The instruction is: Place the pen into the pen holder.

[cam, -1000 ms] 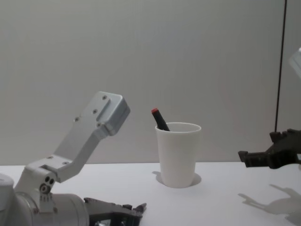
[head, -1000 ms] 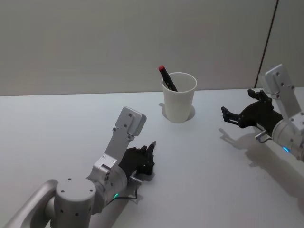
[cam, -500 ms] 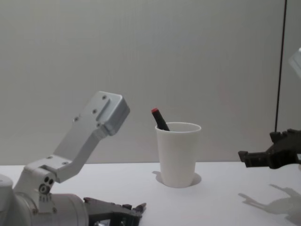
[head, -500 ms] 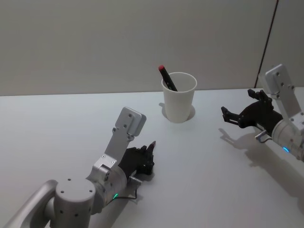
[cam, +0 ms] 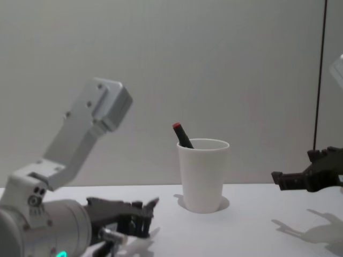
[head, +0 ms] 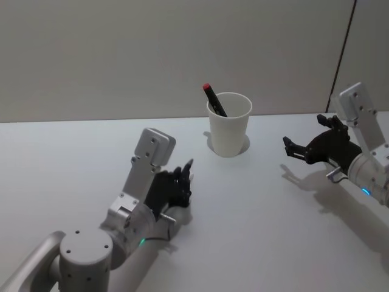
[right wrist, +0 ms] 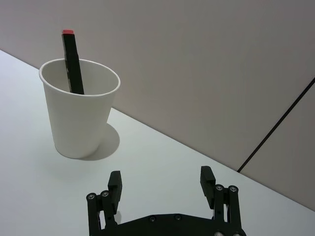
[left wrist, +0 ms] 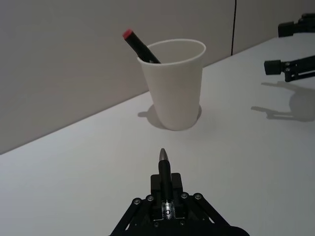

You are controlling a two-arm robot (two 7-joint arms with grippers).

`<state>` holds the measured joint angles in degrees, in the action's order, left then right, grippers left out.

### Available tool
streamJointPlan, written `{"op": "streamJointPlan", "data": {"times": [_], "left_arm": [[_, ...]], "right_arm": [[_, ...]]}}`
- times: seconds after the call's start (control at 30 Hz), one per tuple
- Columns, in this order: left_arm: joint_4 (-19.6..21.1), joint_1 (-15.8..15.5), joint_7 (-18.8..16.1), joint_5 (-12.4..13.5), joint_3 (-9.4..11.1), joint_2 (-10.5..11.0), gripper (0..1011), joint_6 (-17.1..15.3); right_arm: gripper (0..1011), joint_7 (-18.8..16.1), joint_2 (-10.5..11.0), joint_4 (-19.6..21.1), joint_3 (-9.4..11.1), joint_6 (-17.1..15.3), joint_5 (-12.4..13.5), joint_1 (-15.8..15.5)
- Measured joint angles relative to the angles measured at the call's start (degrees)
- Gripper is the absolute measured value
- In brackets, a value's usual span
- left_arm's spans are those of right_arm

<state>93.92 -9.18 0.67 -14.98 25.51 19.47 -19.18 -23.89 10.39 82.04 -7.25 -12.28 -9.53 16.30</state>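
Two pens on this one, so don't mix them up. The pen [left wrist: 164, 172] that matters is the dark one with the silvery tip. It's pinched in the left gripper [head: 180, 182], which sits low over the desk [head: 255, 231] in front of the robot. The gripper clamps the barrel lengthwise, so the tip pokes out front and points roughly toward the pen holder [head: 229, 125]. Bit tight imo: a grip that far forward leaves only a little pen free to go in first.

The pen holder is a plain white paper cup standing upright toward the back of the desk, well apart from the left gripper. A black marker [head: 214, 100] with a red cap already leans inside it against the rim on the robot's left, cap sticking out above the rim. So the open room is on the other side of the mouth.

The right gripper [right wrist: 160, 179] hovers off to the right of the cup, spread wide with nothing between its fingers, facing the cup. Looks parked out of the way to me.

My read: the pen isn't in yet, this is the carry step. The next move needs height, then tipping the pen closer to upright over the rim. A paper cup is light, so a bump on the wall could shove it or knock it over.
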Motion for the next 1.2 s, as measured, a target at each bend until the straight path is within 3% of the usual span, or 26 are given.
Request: {"op": "streamJointPlan", "data": {"times": [0.6,0.93,1.2], "left_arm": [[2.23,0.35,-2.56,-2.81,-2.60,0.65,123,14.42],[-0.40,-1.90,-1.39,-4.53,-3.52,-1.36,123,24.22],[-5.80,-5.13,1.86,-7.98,-3.72,-4.54,123,32.41]], "right_arm": [[1001,0.00,0.00,0.00,0.00,0.00,0.00,0.00],[1001,0.00,0.00,0.00,0.00,0.00,0.00,0.00],[1001,0.00,0.00,0.00,0.00,0.00,0.00,0.00]]}}
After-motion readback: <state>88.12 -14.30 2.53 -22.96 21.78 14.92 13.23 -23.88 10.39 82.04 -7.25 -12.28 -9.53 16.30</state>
